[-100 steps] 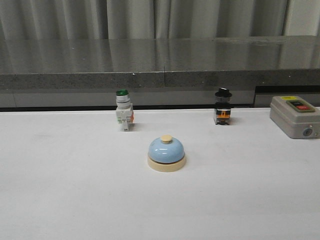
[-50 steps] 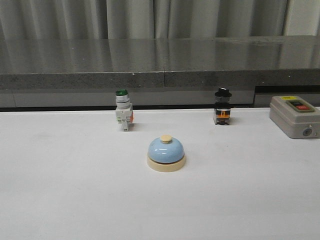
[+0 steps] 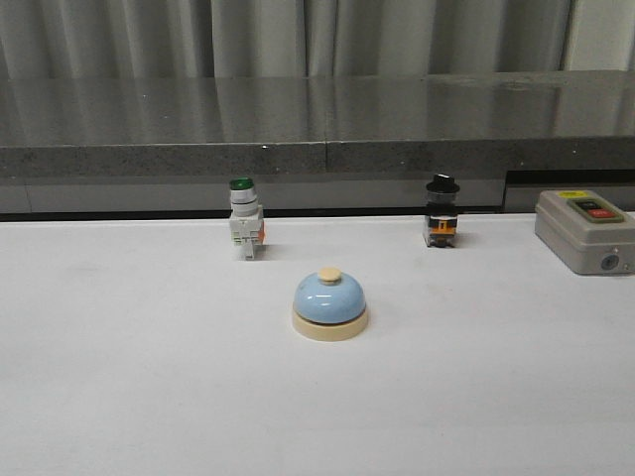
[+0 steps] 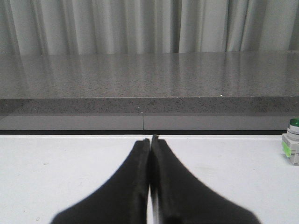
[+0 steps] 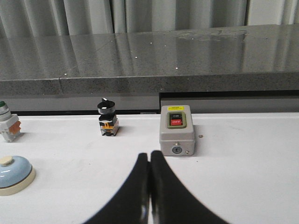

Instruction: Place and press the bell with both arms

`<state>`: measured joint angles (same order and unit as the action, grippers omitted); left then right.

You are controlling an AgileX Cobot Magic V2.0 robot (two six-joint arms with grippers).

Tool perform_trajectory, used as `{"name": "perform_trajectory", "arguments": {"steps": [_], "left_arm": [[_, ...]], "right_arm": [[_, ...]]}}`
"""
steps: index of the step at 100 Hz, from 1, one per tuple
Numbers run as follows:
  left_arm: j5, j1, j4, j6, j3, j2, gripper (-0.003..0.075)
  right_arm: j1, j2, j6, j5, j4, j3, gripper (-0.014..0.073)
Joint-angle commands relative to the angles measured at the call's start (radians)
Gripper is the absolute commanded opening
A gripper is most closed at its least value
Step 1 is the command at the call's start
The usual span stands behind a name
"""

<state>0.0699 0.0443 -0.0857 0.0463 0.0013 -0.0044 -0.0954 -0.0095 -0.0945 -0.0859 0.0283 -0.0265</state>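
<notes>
The bell (image 3: 330,305), with its light-blue dome, cream base and cream knob, stands upright on the white table near the middle. It also shows at the edge of the right wrist view (image 5: 14,173). Neither arm appears in the front view. My left gripper (image 4: 150,140) is shut and empty, high over the table, with the bell out of its view. My right gripper (image 5: 149,155) is shut and empty, with the bell well off to its left.
A green-capped white push-button switch (image 3: 244,231) stands behind the bell to the left. A black-knobbed selector switch (image 3: 442,222) stands to the right. A grey box with a red button (image 3: 585,230) sits at the far right. A grey stone ledge (image 3: 317,149) borders the table's far edge.
</notes>
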Motion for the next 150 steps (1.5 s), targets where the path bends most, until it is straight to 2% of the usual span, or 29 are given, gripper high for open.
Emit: {"name": "perform_trajectory", "arguments": {"steps": [1,13,26,48,73,92,120,150], "left_arm": [[-0.084,-0.005,0.007,0.007,0.04,-0.03,-0.002],[-0.084,-0.009,0.007,0.007,0.04,-0.03,-0.002],[-0.084,-0.009,0.007,0.007,0.04,-0.03,-0.002],[-0.084,-0.009,0.007,0.007,0.04,-0.03,-0.0019],[-0.084,-0.009,0.007,0.007,0.04,-0.03,-0.002],[-0.084,-0.009,0.007,0.007,0.04,-0.03,-0.0019],[-0.084,-0.009,0.007,0.007,0.04,-0.03,-0.002],[-0.084,-0.009,0.007,0.007,0.04,-0.03,-0.0019]], "right_arm": [[0.007,-0.016,-0.001,0.12,0.003,0.014,-0.006],[0.007,-0.015,-0.001,0.17,0.003,0.022,-0.006],[0.007,0.002,-0.001,0.086,0.003,0.096,-0.006],[0.007,0.227,-0.001,-0.316,0.002,0.418,-0.006],[0.007,0.601,0.0,-0.607,0.002,0.774,-0.006],[0.007,0.8,0.0,-0.63,-0.019,0.904,-0.006],[-0.003,0.956,0.013,-0.608,-0.038,0.914,-0.006],[-0.169,1.15,0.055,-0.616,-0.042,1.016,-0.006]]}}
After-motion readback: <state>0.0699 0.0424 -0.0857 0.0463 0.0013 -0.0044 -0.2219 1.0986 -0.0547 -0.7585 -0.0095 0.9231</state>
